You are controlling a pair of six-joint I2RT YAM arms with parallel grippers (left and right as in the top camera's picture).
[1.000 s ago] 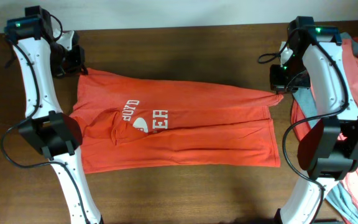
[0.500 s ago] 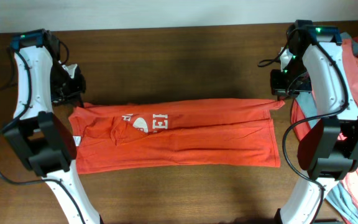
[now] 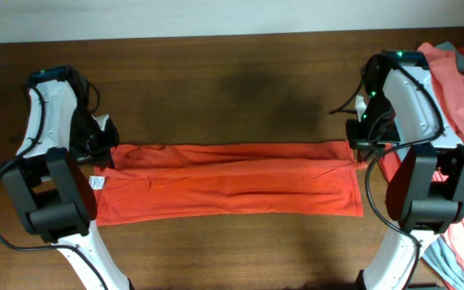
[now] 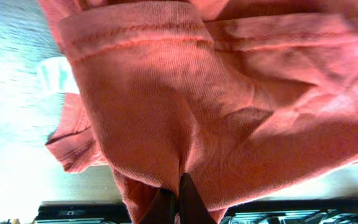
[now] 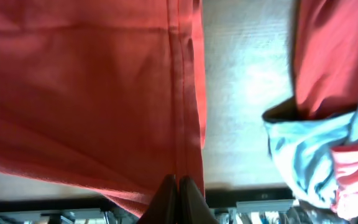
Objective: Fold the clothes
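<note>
The orange-red T-shirt (image 3: pixel 232 181) lies folded lengthwise across the bench (image 3: pixel 232 89). Left fingers (image 4: pixel 188 198) and right fingers (image 5: pixel 166 194) pinch its raised edge at opposite ends. Open wood lies beyond, and other shirts (image 3: pixel 457 76) crowd the right.

The left arm (image 3: pixel 48 121) and right arm (image 3: pixel 419 93) stand at opposite table ends, wrists bent inward toward each other. The left gripper (image 4: pixel 176 190) has its fingers pinched tight on the orange-red T-shirt (image 3: pixel 232 173). The right gripper (image 5: pixel 178 186) clamps its other end.
</note>
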